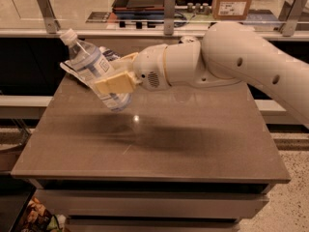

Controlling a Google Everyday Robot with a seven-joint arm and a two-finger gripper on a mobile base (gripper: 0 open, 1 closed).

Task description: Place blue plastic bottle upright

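Note:
The blue plastic bottle is clear and pale blue with a white cap and a white-and-blue label. It hangs in the air above the left part of the brown table, tilted with its cap up and to the left. My gripper is shut on the bottle's lower half, its cream fingers clamped across the body. The bottle's base is a little above the tabletop.
A flat snack bag lies on the table's back left, partly hidden behind the bottle. My white arm stretches in from the right across the table's back. A counter with rails and a cardboard box stands behind.

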